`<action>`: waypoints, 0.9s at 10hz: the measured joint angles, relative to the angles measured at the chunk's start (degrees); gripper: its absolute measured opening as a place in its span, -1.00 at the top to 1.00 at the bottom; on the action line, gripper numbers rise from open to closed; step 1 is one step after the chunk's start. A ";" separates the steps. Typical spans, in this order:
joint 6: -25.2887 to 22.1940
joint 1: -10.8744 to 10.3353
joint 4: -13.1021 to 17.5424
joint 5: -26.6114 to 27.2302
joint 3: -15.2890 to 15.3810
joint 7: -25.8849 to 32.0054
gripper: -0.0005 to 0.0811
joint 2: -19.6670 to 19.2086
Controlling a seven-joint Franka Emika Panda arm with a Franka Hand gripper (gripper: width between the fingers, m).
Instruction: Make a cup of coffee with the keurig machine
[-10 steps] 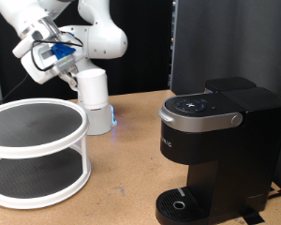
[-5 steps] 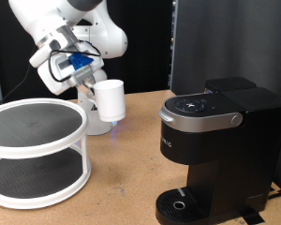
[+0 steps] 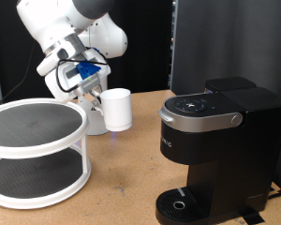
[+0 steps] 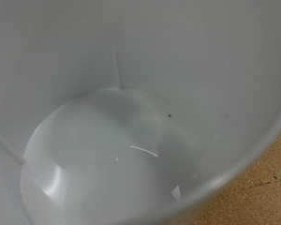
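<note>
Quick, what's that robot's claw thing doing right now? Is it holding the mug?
End effector: closed on the cup, holding it in the air between the round shelf and the keurig machine.

We see the white arm [image 3: 70,28] reaching in from the exterior view's top left, bent w/ its wrist angled down toward the exterior view's right. The gripper [image 3: 92,91] sits at the end, blue parts and cables on the hand, held up above the worktop. Its jaws are closed on the cup [image 3: 117,109], gripping it at the side nearest the arm. In the wrist view we get no sight of the jaws; the cup's inside fills it.
</note>
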State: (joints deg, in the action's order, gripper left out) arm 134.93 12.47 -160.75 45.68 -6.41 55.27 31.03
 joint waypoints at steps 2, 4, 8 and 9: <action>0.55 0.00 0.26 0.10 0.43 -0.02 0.82 -0.80; 0.18 0.02 0.21 -0.88 0.57 -0.02 0.82 -1.27; 6.34 -0.52 -0.42 0.57 3.08 0.48 0.82 -5.58; 7.92 -1.07 -0.42 1.90 3.45 1.25 0.82 -6.98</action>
State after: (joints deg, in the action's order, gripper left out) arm 142.84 11.40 -161.17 47.58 -2.96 56.52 24.05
